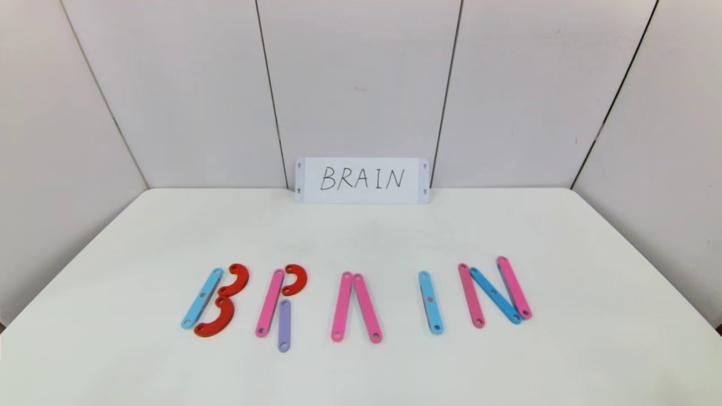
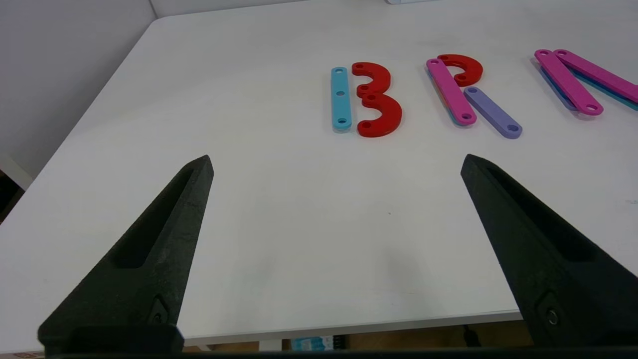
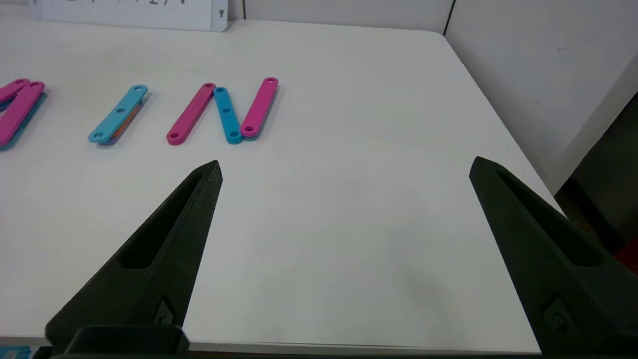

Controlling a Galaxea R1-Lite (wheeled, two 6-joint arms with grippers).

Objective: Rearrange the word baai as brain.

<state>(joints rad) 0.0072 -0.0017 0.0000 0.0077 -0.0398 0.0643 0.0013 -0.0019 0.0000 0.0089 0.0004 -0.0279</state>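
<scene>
While both grippers hang spread and empty — left gripper (image 2: 337, 164), right gripper (image 3: 345, 167) — plastic letters (image 1: 355, 301) spell BRAIN, white table (image 1: 361, 372)

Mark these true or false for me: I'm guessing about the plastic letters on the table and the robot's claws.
1. The B uses two red curved pieces. True.
2. The purple bar belongs to the N. False: it is the leg of the R.
3. The left gripper holds a piece. False: it is open and empty.
4. The I is one light-blue bar. True.
5. The white card reads BRAIN. True.
</scene>
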